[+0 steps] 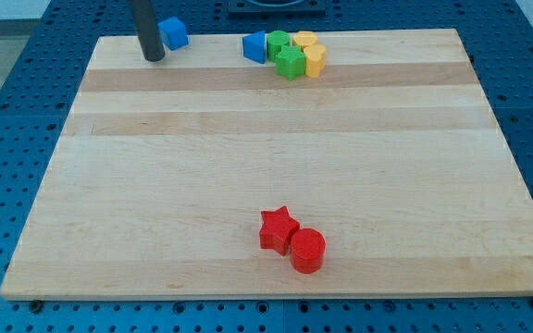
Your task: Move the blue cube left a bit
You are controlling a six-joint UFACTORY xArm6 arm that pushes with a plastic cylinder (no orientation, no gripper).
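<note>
The blue cube (174, 33) sits at the view's top left edge of the wooden board (248, 157). My tip (154, 57) stands just left of and slightly below the cube, close to touching it. A second blue block (254, 46), of unclear shape, lies further right at the top, at the left end of a cluster.
The cluster at the top holds a green round block (278, 43), a green star (291, 64), a yellow block (304, 40) and a yellow block (316, 60). A red star (277, 228) and a red cylinder (307, 250) touch near the view's bottom.
</note>
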